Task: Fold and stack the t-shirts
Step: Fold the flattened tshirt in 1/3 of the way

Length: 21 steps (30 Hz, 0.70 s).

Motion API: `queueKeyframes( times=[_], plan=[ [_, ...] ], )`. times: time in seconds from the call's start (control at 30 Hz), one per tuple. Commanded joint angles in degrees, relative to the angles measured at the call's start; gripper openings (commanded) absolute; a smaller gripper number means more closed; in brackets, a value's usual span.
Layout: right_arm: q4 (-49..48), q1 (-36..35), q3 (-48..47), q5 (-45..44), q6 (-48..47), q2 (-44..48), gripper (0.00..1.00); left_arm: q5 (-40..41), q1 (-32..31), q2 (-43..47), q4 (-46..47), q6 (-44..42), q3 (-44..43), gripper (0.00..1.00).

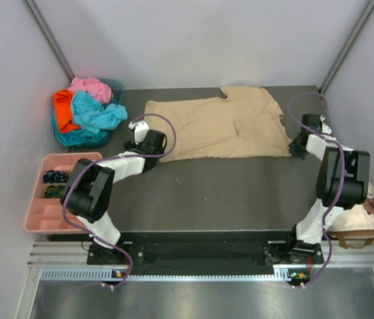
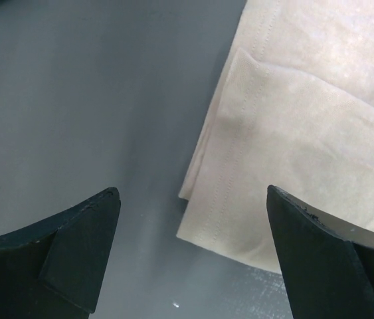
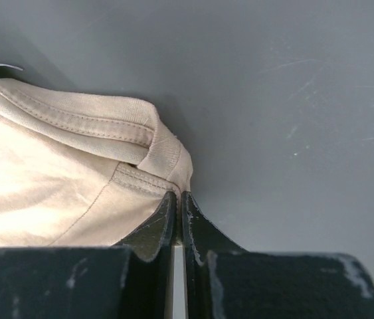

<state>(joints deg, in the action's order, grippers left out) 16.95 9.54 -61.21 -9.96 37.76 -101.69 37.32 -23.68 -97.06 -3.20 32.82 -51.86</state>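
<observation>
Top external view puts the tan shirt (image 1: 220, 129) spread flat on the counter (image 1: 226, 193) toward 12 o'clock, well apart from the other three. The turquoise shirt (image 1: 97, 114), orange shirt (image 1: 64, 109) and pink shirt (image 1: 90, 86) lie crumpled in a heap at 10 o'clock, in what looks like a teal bin (image 1: 116, 86). A tray (image 1: 37, 219) sits at 8 o'clock and a bag (image 1: 359, 222) at 4 o'clock, neither part of the job. The left gripper (image 1: 150, 141) hangs over the tan shirt's 8 o'clock corner. In the left wrist view its jaws stand wide apart and hold nothing, with that corner lying between them; two layers show there, one hem lying over another. The right gripper (image 1: 299, 146) is at the shirt's 4 o'clock corner. In the right wrist view its jaws are pressed together at a seamed, bunched edge, and they appear to pinch that cloth. As I judge it, the task is near its start. One shirt is laid out and may carry a first fold, going by the doubled layers, but it is far from a compact packet. No shirt is finished and nothing is stacked. Left to do: complete the tan shirt's folds, then pull each of the three heaped shirts out, flatten it, fold it, and pile them all together.
</observation>
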Motion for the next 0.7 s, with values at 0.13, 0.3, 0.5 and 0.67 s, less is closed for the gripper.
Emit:
queueKeyframes(
  times=[0.13,0.3,0.5,0.67],
  plan=[
    [1.95,1.53,-1.10,-3.84,0.21,2.64,0.00,2.32,0.65,-0.15,0.31,-0.12,-0.70,0.96],
    [1.77,1.53,-1.19,-3.32,0.30,2.20,0.00,1.36,0.65,0.29,0.83,0.49,0.26,0.92],
    [1.68,1.53,-1.28,-3.23,0.30,1.67,0.00,-2.25,0.74,-0.24,2.76,0.84,0.70,0.77],
    [1.51,1.62,-1.10,-2.88,0.30,1.41,0.00,-3.83,0.92,-1.38,5.49,0.93,0.88,0.58]
  ],
)
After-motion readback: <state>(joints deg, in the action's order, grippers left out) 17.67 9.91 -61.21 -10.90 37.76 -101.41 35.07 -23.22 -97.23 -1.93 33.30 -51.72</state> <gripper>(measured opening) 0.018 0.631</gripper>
